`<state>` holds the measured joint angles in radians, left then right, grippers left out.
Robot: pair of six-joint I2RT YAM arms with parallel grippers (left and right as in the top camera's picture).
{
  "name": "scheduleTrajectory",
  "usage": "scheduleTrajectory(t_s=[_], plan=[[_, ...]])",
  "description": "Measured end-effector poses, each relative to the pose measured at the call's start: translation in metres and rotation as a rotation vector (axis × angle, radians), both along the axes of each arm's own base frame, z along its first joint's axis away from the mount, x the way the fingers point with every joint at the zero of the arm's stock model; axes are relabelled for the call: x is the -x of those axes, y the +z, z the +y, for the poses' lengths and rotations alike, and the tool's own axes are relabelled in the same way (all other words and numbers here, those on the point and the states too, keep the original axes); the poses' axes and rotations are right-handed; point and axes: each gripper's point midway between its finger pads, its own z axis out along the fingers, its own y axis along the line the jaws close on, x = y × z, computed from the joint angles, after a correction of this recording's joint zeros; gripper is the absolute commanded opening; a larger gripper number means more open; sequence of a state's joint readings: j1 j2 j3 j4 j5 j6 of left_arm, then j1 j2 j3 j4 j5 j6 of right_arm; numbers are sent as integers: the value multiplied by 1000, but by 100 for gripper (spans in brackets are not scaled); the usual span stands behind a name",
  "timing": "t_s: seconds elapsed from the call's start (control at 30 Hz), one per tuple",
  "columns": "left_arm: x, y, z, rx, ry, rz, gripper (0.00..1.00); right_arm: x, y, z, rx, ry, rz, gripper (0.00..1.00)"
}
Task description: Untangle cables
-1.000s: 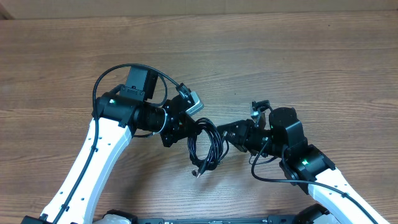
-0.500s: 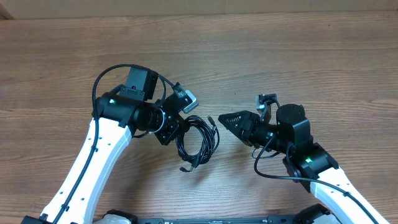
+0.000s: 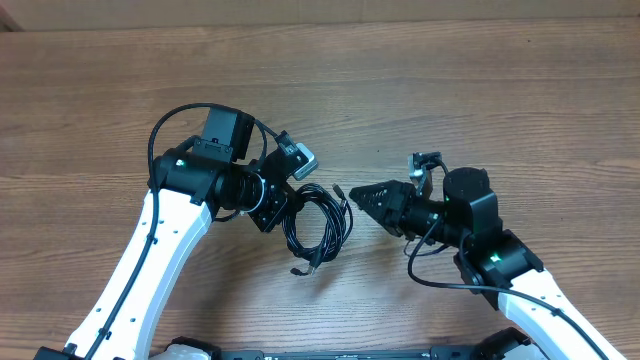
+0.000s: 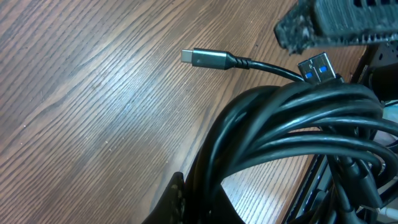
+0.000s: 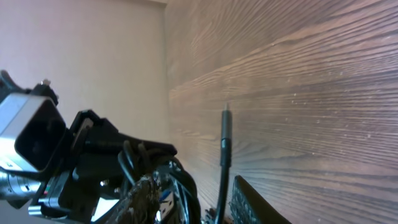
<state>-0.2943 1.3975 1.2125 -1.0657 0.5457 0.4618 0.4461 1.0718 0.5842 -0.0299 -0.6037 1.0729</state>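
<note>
Since right tool [image 3: 365, 193] has backed off to 3 o'clock of cables [image 3: 318, 225], jaws part-open, empty: cables still one tangled coil near bench [image 3: 450, 80] centre. Left tool [image 3: 283, 205] clamped on cables at 9 o'clock edge. No strand freed; fresh grasp likely needed.

Glossy black coiled cables [image 4: 292, 124] hung above a brown, streaky wood-grain bench [image 4: 93, 93]. One metal plug [image 4: 207, 58] was dark silvery-grey, and a second plug [image 4: 318, 68] showed bright blue inside.

The cables [image 3: 318, 228] are thin black cords in one loose, tangled coil above the middle of the wooden surface [image 3: 480, 90]. A grey plug [image 4: 205, 57] and a blue plug [image 4: 318, 68] stick out.
</note>
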Motion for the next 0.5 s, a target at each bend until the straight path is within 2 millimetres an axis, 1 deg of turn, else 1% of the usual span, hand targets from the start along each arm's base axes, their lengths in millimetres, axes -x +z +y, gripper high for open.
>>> scheduleTrajectory(t_s=[0.07,0.13,0.17,0.2,0.3,0.33,0.43,0.5], plan=[[0,0,-1,5,-2,1,4,5,0,5,0,21,0,38],[1,1,-2,11,-4,4,4,8,0,8,0,32,-1,34],[1,2,-3,17,-6,5,4,9,0,10,2,36,-3,28],[2,2,-3,22,-8,7,4,10,0,12,5,41,-4,20],[3,4,-6,43,-15,14,4,11,-4,16,14,38,1,6],[4,5,-8,54,-19,15,4,10,-6,16,20,37,6,4],[4,11,-15,102,-35,11,4,7,-17,18,32,26,44,4],[2,17,-22,150,-46,1,4,6,-19,21,30,31,49,4]])
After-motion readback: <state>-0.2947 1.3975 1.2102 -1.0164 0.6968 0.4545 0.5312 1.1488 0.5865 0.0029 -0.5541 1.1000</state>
